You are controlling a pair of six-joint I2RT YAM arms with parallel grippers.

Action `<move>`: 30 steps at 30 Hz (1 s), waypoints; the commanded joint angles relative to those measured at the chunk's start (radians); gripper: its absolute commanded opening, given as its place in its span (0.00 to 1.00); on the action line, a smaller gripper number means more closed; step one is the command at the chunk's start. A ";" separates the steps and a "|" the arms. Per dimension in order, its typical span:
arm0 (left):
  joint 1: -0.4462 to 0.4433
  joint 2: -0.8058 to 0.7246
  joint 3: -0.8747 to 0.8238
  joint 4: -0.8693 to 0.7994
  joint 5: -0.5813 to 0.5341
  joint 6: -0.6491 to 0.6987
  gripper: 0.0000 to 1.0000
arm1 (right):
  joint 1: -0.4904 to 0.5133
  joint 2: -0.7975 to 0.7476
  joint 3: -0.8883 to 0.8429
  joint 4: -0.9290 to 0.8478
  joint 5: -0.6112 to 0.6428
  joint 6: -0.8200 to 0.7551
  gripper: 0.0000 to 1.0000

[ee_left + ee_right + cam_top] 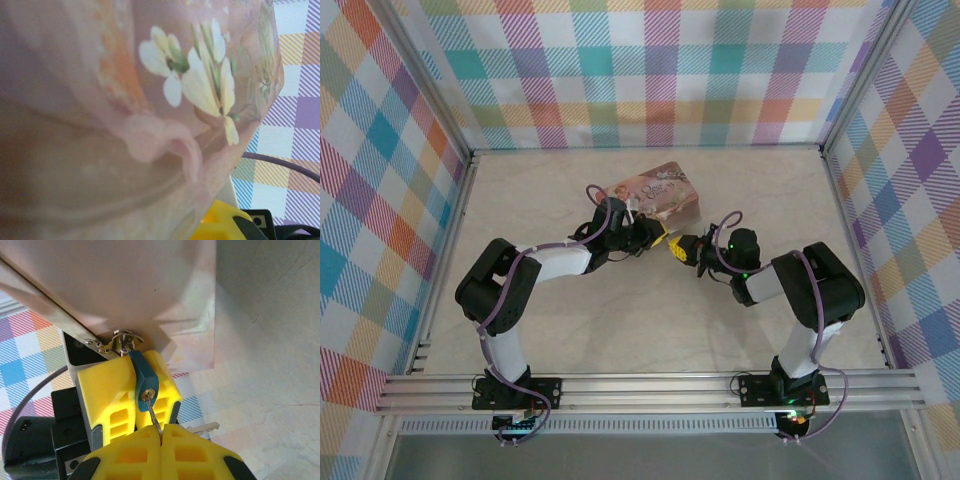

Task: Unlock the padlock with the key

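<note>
In the right wrist view the small blue padlock (144,376) hangs by its shackle from the clasp (124,340) of the pink tin (115,280). My left gripper (140,361) is shut on the padlock's body, one yellow finger on each side. The thin grey key (154,415) has its tip in the brass keyhole (146,395), and its other end is pinched in my shut right gripper (161,433). From above, the left gripper (658,238) and right gripper (680,248) meet tip to tip just in front of the tin (658,190).
A second silver key (206,428) sticks out beside the right fingers. The tin (150,100) sits very close to the left wrist camera, with a yellow finger (220,225) at the bottom edge. Beige table (620,320) lies around, with checkered walls (380,200) on three sides.
</note>
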State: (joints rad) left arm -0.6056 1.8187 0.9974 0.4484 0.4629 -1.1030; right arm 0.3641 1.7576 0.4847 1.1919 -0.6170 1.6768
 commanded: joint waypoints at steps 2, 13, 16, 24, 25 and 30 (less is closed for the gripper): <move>-0.063 -0.038 -0.002 0.048 0.276 -0.005 0.00 | -0.029 0.028 0.059 0.035 0.040 0.083 0.00; -0.065 -0.050 0.006 0.035 0.283 0.003 0.00 | -0.039 -0.155 0.094 -0.306 0.033 -0.189 0.00; -0.070 -0.044 0.007 0.037 0.290 0.003 0.00 | -0.040 -0.174 0.098 -0.311 0.056 -0.159 0.00; -0.072 -0.059 0.010 -0.072 0.253 0.058 0.00 | -0.040 -0.234 0.117 -0.448 0.048 -0.229 0.20; -0.071 -0.061 0.012 -0.098 0.240 0.072 0.00 | -0.039 -0.254 0.112 -0.487 0.048 -0.253 0.26; -0.057 -0.072 0.039 -0.249 0.177 0.138 0.00 | -0.044 -0.388 0.110 -0.770 0.050 -0.424 0.38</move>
State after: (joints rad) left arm -0.6350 1.7809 1.0080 0.3328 0.5804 -1.0153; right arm 0.3336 1.4551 0.5545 0.5629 -0.6125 1.3918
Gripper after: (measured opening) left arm 0.113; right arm 0.370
